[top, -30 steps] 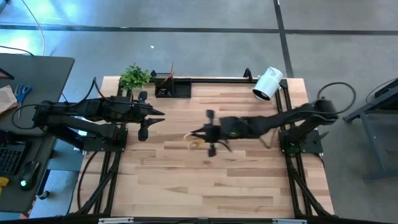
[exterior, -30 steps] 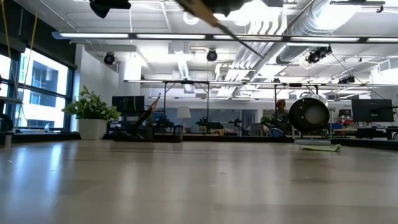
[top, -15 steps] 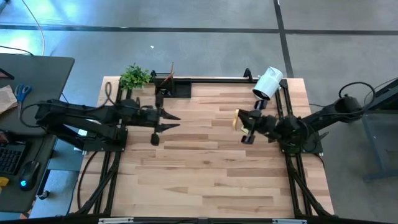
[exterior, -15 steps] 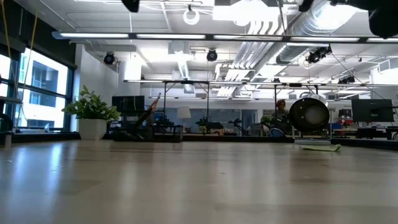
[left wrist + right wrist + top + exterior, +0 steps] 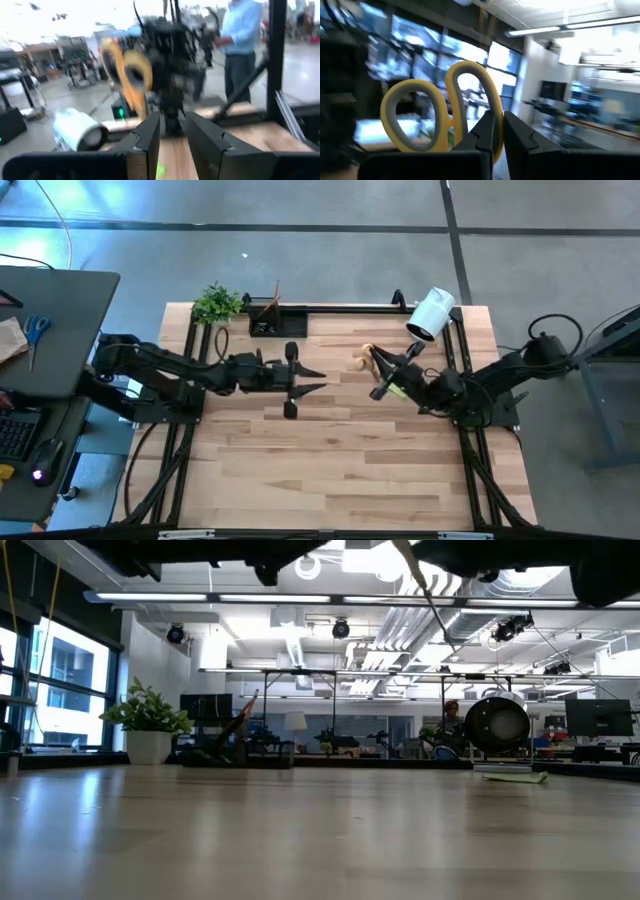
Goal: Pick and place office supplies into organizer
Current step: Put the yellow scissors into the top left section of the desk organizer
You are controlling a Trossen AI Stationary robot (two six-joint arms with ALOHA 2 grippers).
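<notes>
The scissors, with yellow handles, are held above the table by the right gripper, whose fingers are clenched on them just below the 2 handle loops, as is seen in the right wrist view. In the high view they are carried right of the table's centre, toward 1 o'clock, with the handles pointing to 10 o'clock.

The left gripper is raised over the middle of the table and pointed at 3 o'clock, toward the right arm. Its 2 fingers are parted by a narrow gap, and nothing is seen between them.

The organizer is placed at the far edge, at about 11 o'clock, beside a small plant. A white cylinder is lying at 1 o'clock. A person is seen standing beyond the table.
</notes>
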